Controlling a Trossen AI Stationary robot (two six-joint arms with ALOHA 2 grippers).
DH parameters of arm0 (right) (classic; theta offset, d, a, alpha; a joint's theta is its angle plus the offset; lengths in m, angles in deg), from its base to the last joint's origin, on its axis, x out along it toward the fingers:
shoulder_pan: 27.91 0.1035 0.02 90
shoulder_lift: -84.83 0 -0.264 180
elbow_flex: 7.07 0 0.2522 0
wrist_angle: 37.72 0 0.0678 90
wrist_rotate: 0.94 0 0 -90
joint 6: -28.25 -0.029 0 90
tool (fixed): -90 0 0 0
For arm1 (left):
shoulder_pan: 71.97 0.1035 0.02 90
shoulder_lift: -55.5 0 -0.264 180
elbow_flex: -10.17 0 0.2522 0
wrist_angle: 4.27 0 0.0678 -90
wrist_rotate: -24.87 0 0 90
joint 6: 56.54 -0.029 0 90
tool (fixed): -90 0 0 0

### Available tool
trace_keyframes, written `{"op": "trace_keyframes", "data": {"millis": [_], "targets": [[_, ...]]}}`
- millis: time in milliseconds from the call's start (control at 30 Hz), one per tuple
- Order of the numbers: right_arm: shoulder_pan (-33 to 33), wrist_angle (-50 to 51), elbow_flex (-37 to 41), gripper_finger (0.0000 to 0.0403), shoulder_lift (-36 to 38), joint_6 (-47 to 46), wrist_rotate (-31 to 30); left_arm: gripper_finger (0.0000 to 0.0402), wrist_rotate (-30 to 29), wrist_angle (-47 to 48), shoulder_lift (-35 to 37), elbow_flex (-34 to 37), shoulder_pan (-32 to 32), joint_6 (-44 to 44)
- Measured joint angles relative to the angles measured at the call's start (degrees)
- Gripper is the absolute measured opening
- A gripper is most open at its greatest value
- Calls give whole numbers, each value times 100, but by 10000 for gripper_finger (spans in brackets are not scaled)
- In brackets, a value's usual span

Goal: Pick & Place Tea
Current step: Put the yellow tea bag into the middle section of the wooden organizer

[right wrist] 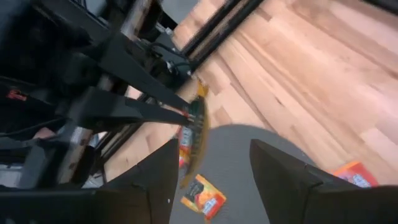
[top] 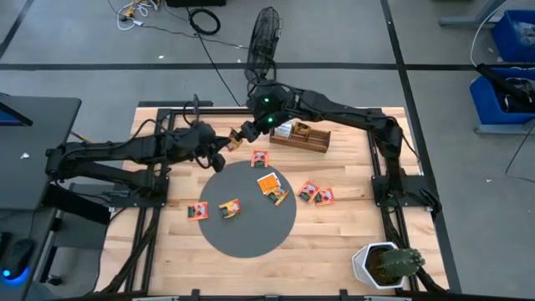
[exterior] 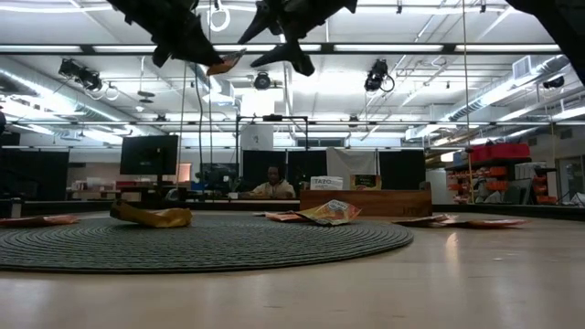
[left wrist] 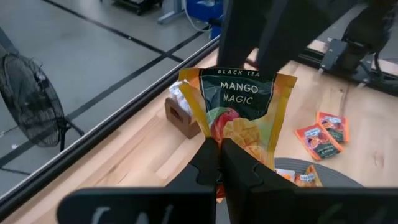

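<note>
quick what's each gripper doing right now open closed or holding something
Left gripper: shut on an orange and green Mango Magic tea packet, held above the table.
Right gripper: open, empty, its fingers either side of that packet's edge.

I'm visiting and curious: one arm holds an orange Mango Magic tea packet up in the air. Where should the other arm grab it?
Take the orange flat tea packet by its free end, away from the left gripper pinching its opposite edge. The open right gripper should probably come from that free side, closing on its two broad faces.
</note>
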Motion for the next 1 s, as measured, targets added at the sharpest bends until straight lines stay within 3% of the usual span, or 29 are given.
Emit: {"op": "trace_keyframes", "data": {"millis": [200, 333, 600, 1000], "targets": [[4, -26, 2, 202, -39, -7, 86, 7, 57, -159, 0, 0, 2, -85], [4, -30, 2, 176, -46, 44, 140, 7, 59, -158, 2, 0, 2, -175], [4, -40, 2, 13, -46, 453, 413, 31, 66, -158, 2, 0, 8, -124], [-32, 378, 9, 1, 187, 867, -183, 84, 60, -125, 17, -4, 10, -6]]}}
